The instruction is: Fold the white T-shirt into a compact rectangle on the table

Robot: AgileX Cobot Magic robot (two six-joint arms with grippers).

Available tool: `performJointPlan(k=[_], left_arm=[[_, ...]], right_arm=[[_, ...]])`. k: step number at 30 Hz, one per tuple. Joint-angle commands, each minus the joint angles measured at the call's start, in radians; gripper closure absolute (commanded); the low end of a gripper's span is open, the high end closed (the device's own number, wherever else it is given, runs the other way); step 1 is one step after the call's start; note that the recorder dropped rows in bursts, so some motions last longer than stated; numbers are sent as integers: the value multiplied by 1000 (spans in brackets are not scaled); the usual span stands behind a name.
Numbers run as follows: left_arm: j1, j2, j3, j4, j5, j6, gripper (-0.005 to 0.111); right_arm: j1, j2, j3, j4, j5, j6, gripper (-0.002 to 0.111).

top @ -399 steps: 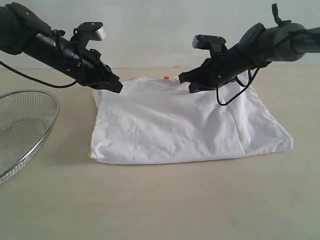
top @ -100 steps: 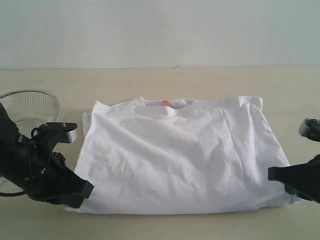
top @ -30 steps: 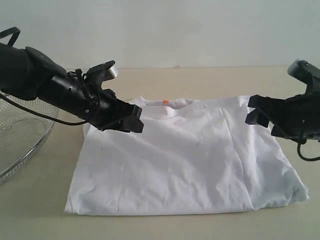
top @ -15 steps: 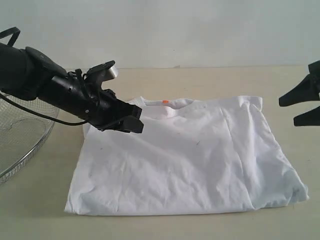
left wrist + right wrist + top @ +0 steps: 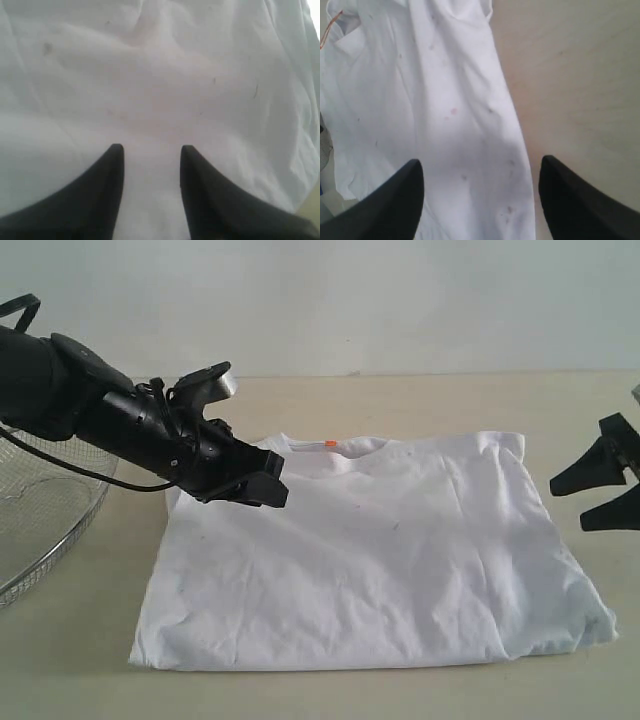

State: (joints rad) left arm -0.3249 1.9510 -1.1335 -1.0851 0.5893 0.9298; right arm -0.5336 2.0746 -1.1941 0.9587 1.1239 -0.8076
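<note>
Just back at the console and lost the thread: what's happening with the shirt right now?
The white short-sleeved T-shirt lies flat on the beige table as a rough rectangle, with no sleeves sticking out. The left gripper hangs over the shirt beside the collar, jaws apart, holding nothing. The right gripper is wide open beyond the shirt's edge, over bare table. A round wire-mesh basket sits off to the left.

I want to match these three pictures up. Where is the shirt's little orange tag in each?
Exterior view: the orange tag at the collar, midway along the far edge of the white T-shirt.
Left wrist view: not in it, only white cloth.
Right wrist view: orange tag at the collar, by the picture's edge.
Shared landmark: the white T-shirt, in all three.
</note>
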Motion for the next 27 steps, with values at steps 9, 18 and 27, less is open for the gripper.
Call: performJointPlan(k=[9,18,27], left_arm=[[-5,-2,-8,5,1,6,70],[-5,-2,-8,5,7,6,70],[-5,-2,-8,5,10,6,70]], right_arm=[[5,82,-4,-24,3,-3,49],[111,98,-4,-90,-42,26,49],[157,122,-4,-90,-61,40,53]])
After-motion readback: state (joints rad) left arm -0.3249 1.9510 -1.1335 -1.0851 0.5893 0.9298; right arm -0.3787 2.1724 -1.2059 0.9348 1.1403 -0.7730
